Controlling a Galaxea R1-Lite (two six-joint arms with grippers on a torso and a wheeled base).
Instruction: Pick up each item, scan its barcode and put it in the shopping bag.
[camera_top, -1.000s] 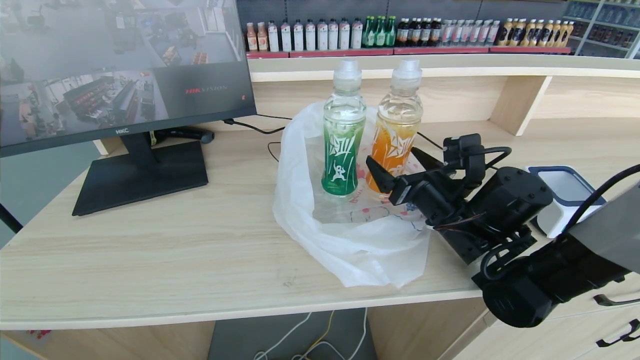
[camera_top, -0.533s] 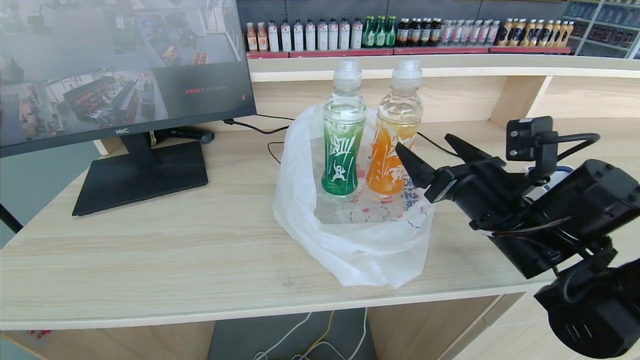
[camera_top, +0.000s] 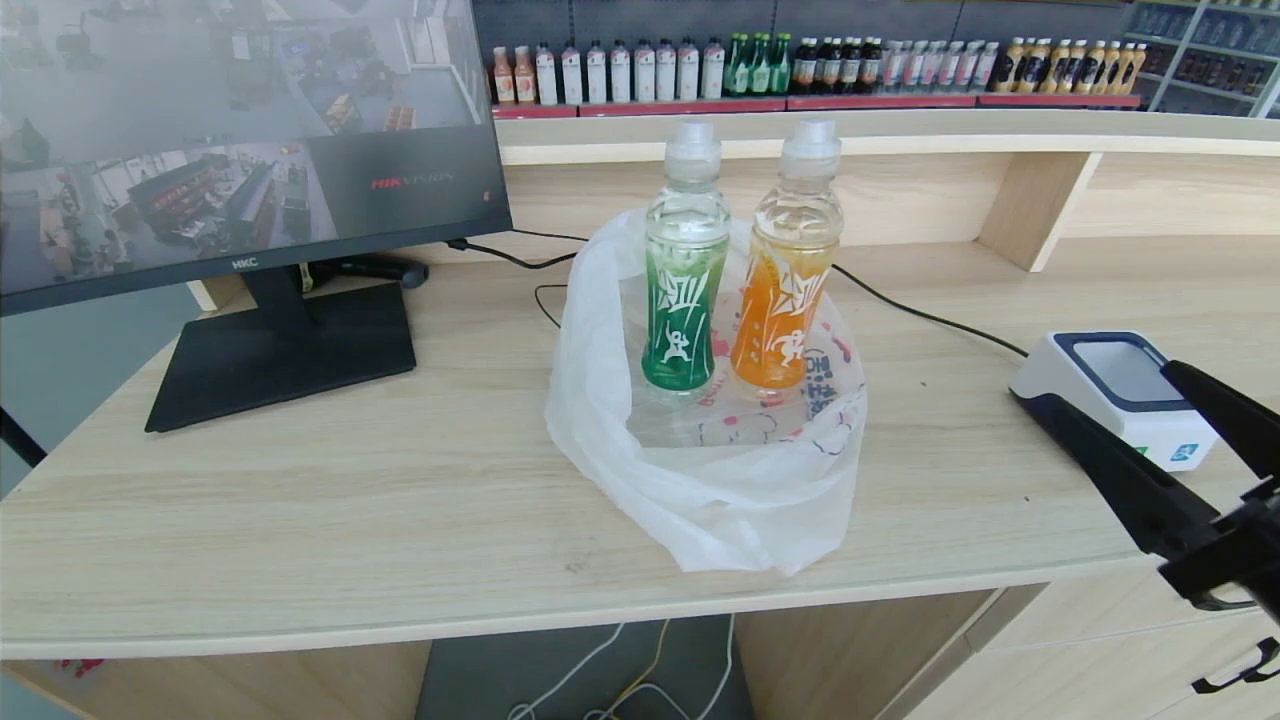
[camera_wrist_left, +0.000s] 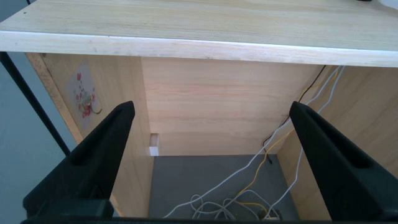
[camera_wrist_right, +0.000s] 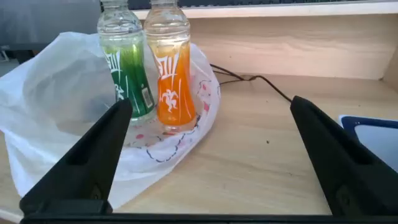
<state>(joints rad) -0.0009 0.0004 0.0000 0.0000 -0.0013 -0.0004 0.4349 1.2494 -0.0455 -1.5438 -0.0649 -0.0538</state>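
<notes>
A green bottle (camera_top: 685, 285) and an orange bottle (camera_top: 788, 280) stand upright side by side inside the white shopping bag (camera_top: 700, 490) at the counter's middle. My right gripper (camera_top: 1095, 385) hovers open and empty at the counter's front right, just in front of the white barcode scanner (camera_top: 1120, 395). From the right wrist view the green bottle (camera_wrist_right: 127, 68), orange bottle (camera_wrist_right: 169, 78) and bag (camera_wrist_right: 56, 93) lie ahead of the open right gripper (camera_wrist_right: 208, 102), with the scanner (camera_wrist_right: 373, 134) at the edge. My left gripper (camera_wrist_left: 211, 106) is open below the counter's front edge (camera_wrist_left: 186, 46).
A monitor (camera_top: 240, 130) on a black base (camera_top: 285, 350) fills the counter's left. A black cable (camera_top: 930, 315) runs from behind the bag to the scanner. A raised wooden ledge (camera_top: 900, 135) backs the counter. Loose wires (camera_wrist_left: 249, 180) hang under the counter.
My right arm has pulled back from beside the orange bottle, going right and toward the counter's front edge, open throughout. Both bottles and the bag have stayed put.
</notes>
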